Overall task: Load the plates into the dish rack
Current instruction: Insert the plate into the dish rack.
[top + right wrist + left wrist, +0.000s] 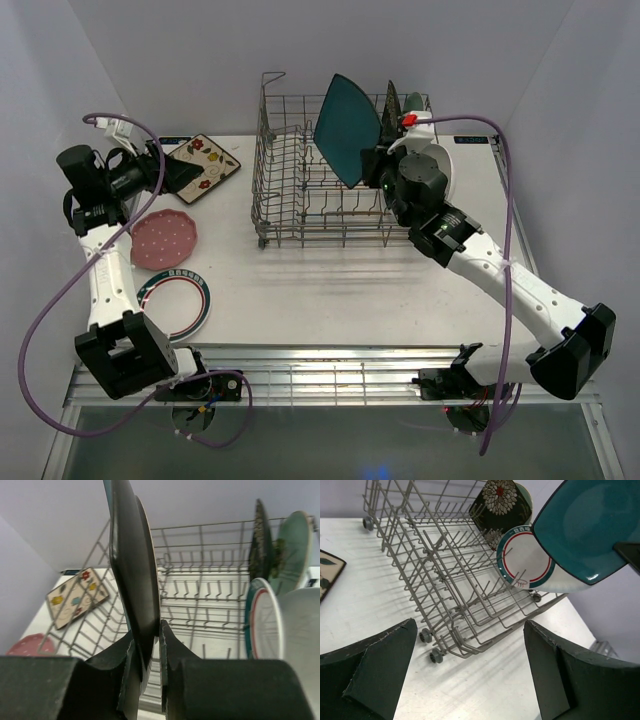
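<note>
currently right fingers [169,652] clamp the teal square plate [347,115] above the dish rack [262,160]; left fingers [375,670] spread wide, empty.

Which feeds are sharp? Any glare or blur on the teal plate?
Top external: evenly lit, sharp, soft shadows under the dish rack. Left wrist: rack crisp, small glint at the rim of the teal plate, own fingers soft. Right wrist: plate edge-on at the lens, dark and blurred; rack behind readable.

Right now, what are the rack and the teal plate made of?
The rack looks like grey metal wire: thin dull rods in a grid. The teal plate seems glazed ceramic, glossy with a shiny rim, though plastic could look alike.
</note>
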### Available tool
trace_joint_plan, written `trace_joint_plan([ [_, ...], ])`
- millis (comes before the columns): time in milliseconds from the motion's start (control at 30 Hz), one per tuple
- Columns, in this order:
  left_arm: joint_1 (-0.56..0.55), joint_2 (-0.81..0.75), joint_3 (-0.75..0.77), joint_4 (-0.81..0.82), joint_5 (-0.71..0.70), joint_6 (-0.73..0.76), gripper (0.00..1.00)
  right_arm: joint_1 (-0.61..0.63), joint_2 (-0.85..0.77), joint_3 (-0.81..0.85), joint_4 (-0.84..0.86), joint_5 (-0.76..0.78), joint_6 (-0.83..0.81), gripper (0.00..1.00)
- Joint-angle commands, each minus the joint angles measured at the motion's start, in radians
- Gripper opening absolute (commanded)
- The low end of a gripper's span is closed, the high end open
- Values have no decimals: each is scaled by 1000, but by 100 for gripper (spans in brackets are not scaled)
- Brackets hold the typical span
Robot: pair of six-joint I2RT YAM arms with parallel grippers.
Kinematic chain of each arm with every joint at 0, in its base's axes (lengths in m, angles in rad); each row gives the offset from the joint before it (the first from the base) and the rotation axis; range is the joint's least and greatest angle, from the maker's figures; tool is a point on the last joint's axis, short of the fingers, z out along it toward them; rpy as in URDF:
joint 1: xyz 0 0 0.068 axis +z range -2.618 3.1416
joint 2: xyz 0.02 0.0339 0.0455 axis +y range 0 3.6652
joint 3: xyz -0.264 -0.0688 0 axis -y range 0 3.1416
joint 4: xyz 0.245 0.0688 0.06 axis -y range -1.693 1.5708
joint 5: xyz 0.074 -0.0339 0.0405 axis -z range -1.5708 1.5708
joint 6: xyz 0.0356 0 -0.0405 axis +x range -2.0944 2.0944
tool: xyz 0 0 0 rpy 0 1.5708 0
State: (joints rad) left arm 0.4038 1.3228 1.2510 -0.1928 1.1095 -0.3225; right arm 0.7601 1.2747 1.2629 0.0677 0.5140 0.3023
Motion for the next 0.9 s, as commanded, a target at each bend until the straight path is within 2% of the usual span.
trace_joint_plan([
  [0, 3, -76, -28, -7, -59, 94, 98, -2, 20, 128, 162, 145, -104, 8],
  [200, 4, -122, -99, 27, -126, 135, 98, -2, 202, 367, 6, 265, -202, 8],
  [467, 4, -109, -217, 142, -180, 135, 98, -31, 414, 622, -69, 360, -351, 8],
  [633, 3, -62, -237, 185, -192, 97, 98, -82, 526, 745, -164, 348, -359, 8],
  [867, -13, -43, -266, 242, -229, 94, 98, -186, 624, 816, -247, 272, -319, 8],
])
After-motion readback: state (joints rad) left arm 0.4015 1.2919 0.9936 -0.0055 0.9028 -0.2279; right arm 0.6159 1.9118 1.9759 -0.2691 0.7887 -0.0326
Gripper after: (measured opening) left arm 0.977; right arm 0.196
